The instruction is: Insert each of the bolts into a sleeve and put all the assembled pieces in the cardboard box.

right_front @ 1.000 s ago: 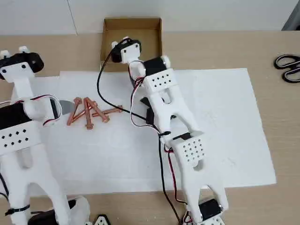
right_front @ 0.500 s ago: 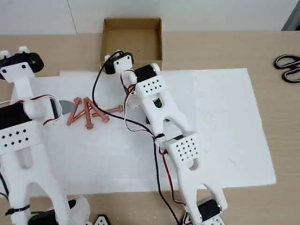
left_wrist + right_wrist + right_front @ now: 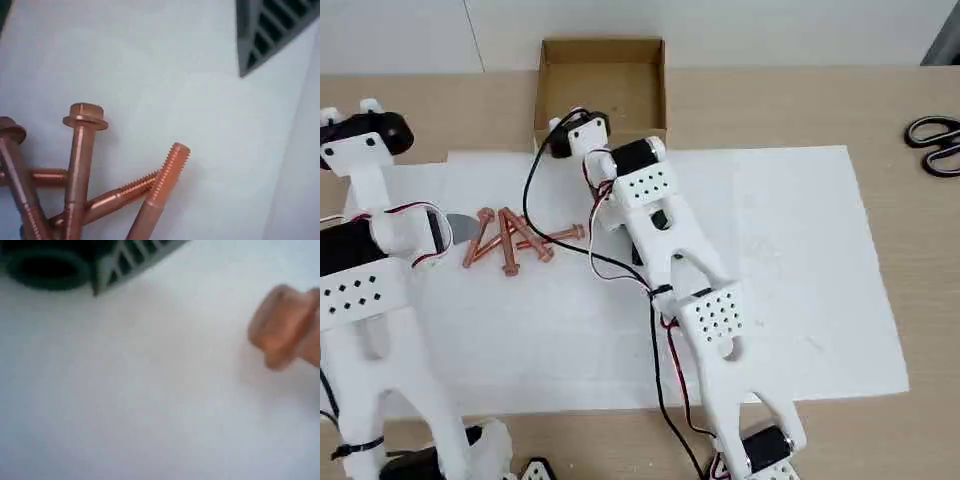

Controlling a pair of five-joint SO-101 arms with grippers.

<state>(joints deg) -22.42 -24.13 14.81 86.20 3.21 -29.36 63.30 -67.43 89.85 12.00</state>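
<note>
**Right tool over the paper, bolts heaped to one side**

Right tool point(image 3: 572, 136) hangs low over the white paper sheet point(image 3: 800, 250). It sits well out from the front wall of the cardboard box point(image 3: 603, 46), beside the bolts on the right arm's side. I cannot tell from any camera whether it is spread or pressed together. Its wrist camera has a flanged bolt head point(image 3: 280, 325) lying on the paper close by.

The copper-coloured bolts point(image 3: 510, 238) lie in a loose, crossed heap on the sheet. They are out from the box's front wall and beyond its corner on the left arm's side, near the right tool but apart from it. One stray bolt point(image 3: 558, 236) sticks out of the heap on the side nearer the right tool. Left tool point(image 3: 458, 228) sits just beside the heap, on the side away from the box, and I cannot tell its state either.

By my reading the bolts are stiff, solid metal and light for the arm. They are also smooth and round, so they will roll or slip from a slack pinch, and the crossed ones may drag their neighbours along. I would take one across the plain shank just under the flange, where the head stops it sliding. That leaves the threaded end free for a sleeve. The stray bolt looks the easiest pick.

Scissors point(image 3: 932, 145) rest on the tabletop point(image 3: 770, 100), well apart from the box.
</note>
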